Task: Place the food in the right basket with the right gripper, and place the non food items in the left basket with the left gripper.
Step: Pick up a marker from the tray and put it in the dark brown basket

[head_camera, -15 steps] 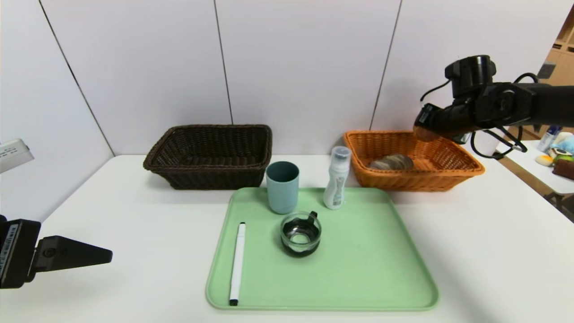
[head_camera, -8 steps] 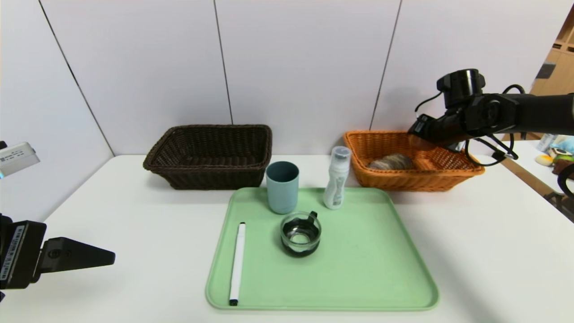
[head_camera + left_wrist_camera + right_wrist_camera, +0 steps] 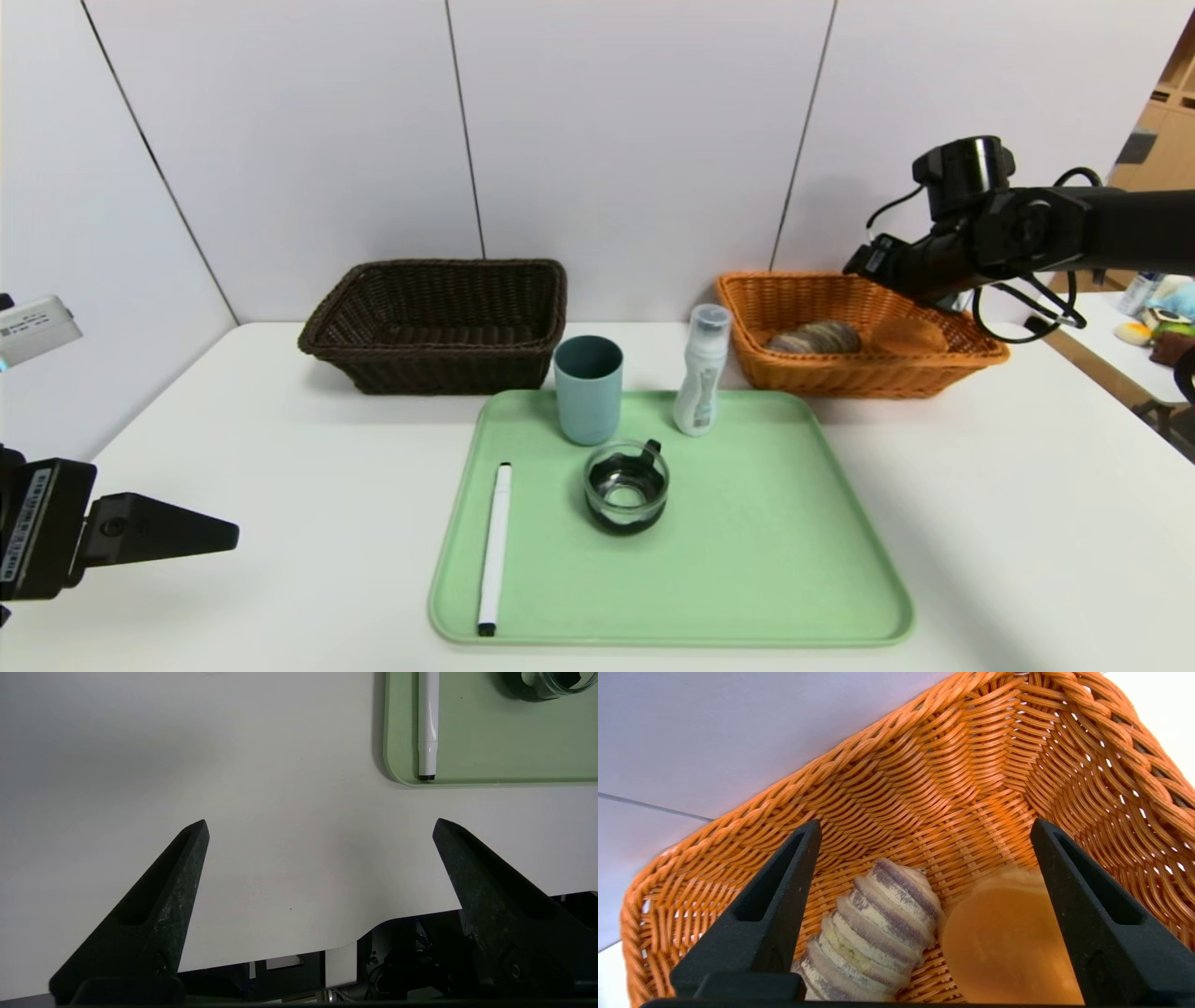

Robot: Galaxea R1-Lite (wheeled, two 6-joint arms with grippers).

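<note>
Looking down from the head camera, I have the white table (image 3: 980, 523) with a green tray (image 3: 747, 560) at its centre and two baskets at the back by the wall. My brown basket (image 3: 439, 322) sits back-left, nothing visible inside it. My orange basket (image 3: 859, 331) sits back-right and holds both breads: the striped loaf (image 3: 814, 337) towards its left side and the round bun (image 3: 910, 336) just beside it on the right, both lying on the basket floor.

My right gripper (image 3: 924, 828) hangs over the orange basket, fingers spread wide with nothing between them; the bun (image 3: 1008, 942) and loaf (image 3: 878, 933) lie below it. My left gripper (image 3: 320, 826) is parked well above the table's near-left edge, also spread wide and holding nothing.

On the tray, the teal cup (image 3: 588, 387) stands upright at the back, the white bottle (image 3: 702, 371) upright to its right, near the orange basket's left wall. My glass mug (image 3: 626, 485) sits in front of the cup. Along the tray's left side lies the marker (image 3: 494, 546), black tip towards me.
</note>
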